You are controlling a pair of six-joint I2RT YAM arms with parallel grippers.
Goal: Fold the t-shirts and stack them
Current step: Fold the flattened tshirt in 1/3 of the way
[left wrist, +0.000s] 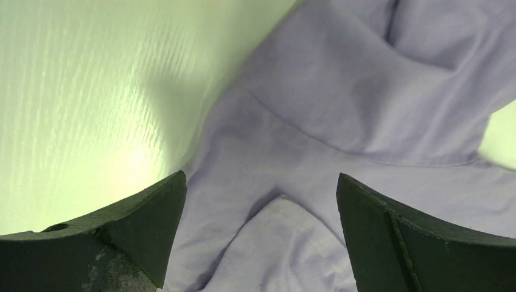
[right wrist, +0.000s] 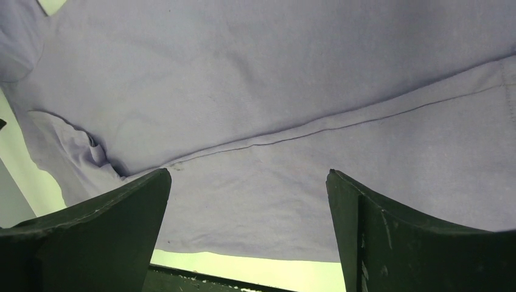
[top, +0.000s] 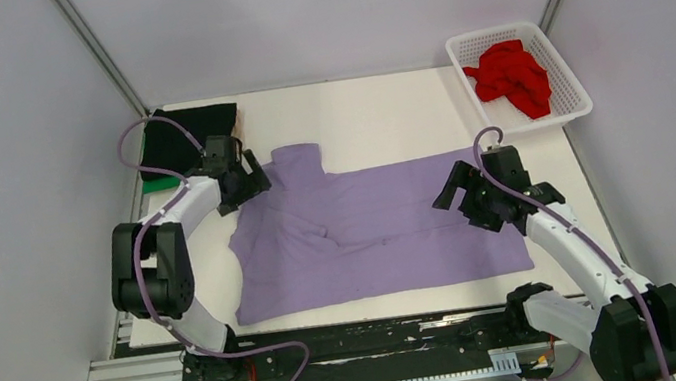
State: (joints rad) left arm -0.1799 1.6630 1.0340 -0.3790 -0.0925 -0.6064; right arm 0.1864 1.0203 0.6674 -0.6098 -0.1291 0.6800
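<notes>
The lavender t-shirt (top: 370, 231) lies spread on the white table, partly folded, one sleeve at the back left. My left gripper (top: 247, 186) is open over its back-left part, near the sleeve; the cloth (left wrist: 341, 109) fills the left wrist view between the fingers. My right gripper (top: 457, 201) is open over the shirt's right end; the cloth (right wrist: 274, 109) and its hem show in the right wrist view. A folded black t-shirt (top: 189, 132) lies on a green one (top: 159, 184) at the back left. The red t-shirt (top: 511, 76) is crumpled in the basket.
The white latticed basket (top: 575, 99) stands at the back right corner. The table's (top: 382, 108) near edge runs along a black rail (top: 366, 338) by the arm bases. Grey walls close the sides and back.
</notes>
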